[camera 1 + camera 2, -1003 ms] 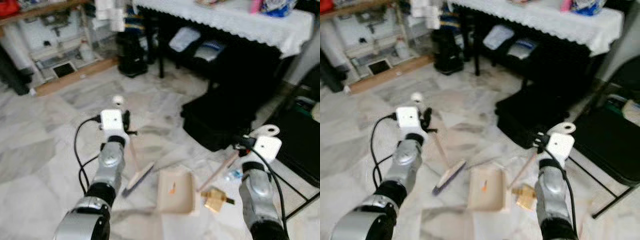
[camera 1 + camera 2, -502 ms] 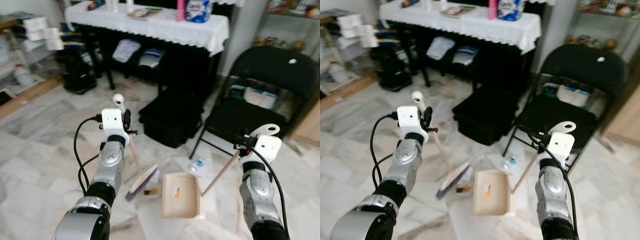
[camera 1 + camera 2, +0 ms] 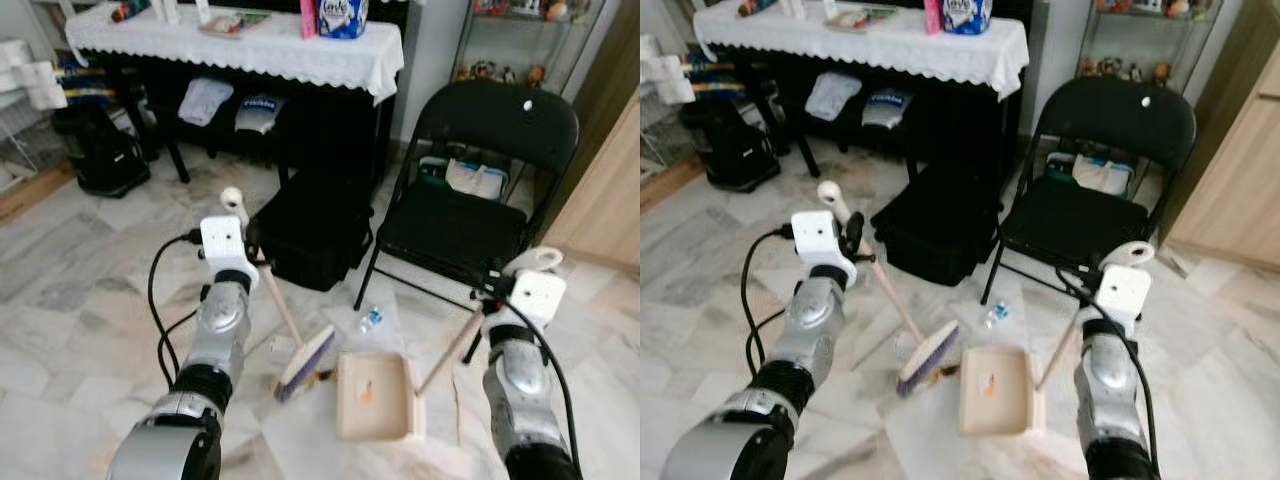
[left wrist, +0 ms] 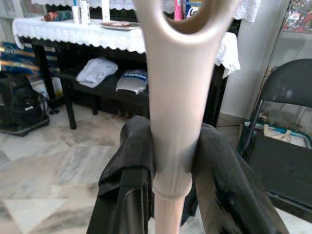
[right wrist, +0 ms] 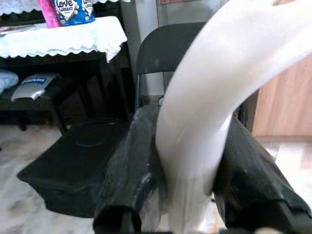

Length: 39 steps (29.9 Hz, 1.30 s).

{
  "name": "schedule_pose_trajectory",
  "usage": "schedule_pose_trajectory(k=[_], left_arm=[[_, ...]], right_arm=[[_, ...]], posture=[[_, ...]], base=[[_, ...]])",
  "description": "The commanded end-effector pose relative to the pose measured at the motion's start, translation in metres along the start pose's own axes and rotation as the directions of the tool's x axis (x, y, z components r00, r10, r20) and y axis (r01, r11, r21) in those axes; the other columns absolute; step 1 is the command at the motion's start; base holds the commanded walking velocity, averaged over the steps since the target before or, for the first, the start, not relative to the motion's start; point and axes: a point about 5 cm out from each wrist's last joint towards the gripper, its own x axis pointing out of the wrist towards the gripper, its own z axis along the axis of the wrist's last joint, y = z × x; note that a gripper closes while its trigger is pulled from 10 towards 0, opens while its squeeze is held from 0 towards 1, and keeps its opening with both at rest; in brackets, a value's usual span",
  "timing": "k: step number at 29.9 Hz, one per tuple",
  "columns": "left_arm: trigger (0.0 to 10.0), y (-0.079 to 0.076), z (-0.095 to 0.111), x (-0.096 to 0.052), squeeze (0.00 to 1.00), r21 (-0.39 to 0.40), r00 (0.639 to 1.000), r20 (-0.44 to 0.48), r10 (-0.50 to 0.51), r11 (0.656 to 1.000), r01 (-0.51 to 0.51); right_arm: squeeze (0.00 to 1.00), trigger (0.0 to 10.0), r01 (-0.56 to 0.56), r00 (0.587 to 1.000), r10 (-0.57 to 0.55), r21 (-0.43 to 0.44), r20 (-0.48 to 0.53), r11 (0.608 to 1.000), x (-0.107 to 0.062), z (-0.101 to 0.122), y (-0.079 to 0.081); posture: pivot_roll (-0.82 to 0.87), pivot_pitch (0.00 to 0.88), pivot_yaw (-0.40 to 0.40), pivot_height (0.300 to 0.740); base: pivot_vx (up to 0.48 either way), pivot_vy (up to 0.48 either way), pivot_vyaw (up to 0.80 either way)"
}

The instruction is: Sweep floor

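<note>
My left tool (image 4: 170, 168) grips the broom (image 3: 306, 360), my right tool (image 5: 187, 180) the dustpan (image 3: 375, 396). The view has swung from the worktop (image 3: 240, 45) to the chair (image 3: 470, 170); brush and pan now meet beside debris on the floor (image 3: 90, 330).

We see open marble floor (image 3: 80, 330) on our left side. Ahead, a black case (image 3: 312, 232) and a black folding chair (image 3: 470, 190) block the way, with a draped tabletop (image 3: 240, 50) behind.

the brush (image 3: 305, 362) head now lies nearer the dustpan (image 3: 375, 396).
</note>
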Motion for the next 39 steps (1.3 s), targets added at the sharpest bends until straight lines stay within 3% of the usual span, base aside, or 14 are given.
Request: schedule_pose_trajectory(k=[1,12,39], left_arm=[[10.0,0.0009,0.0107,0.005,0.0,0.0,0.999,0.042,0.0,1.0,0.0],[10.0,0.0035,0.0103,0.0049,0.0,0.0,0.999,0.037,0.019,1.0,-0.019],[10.0,0.0062,0.0122,0.0059,0.0,0.007,0.998,0.045,0.036,0.999,-0.036]], right_arm=[[0.0,10.0,-0.012,0.997,0.011,0.012,0.08,1.0,0.0055,0.0161,0.0037],[0.0,10.0,-0.013,0.997,0.013,0.002,0.079,1.0,0.0055,0.0162,0.0037],[0.0,10.0,-0.007,0.997,0.006,0.009,0.073,1.0,0.0059,0.0154,0.0036]], posture=[[-0.13,0.034,0.071,0.74],[-0.13,0.034,0.071,0.74],[-0.13,0.027,0.071,0.74]], base=[[0.0,0.0,0.0],[0.0,0.0,0.0],[0.297,0.0,0.0]])
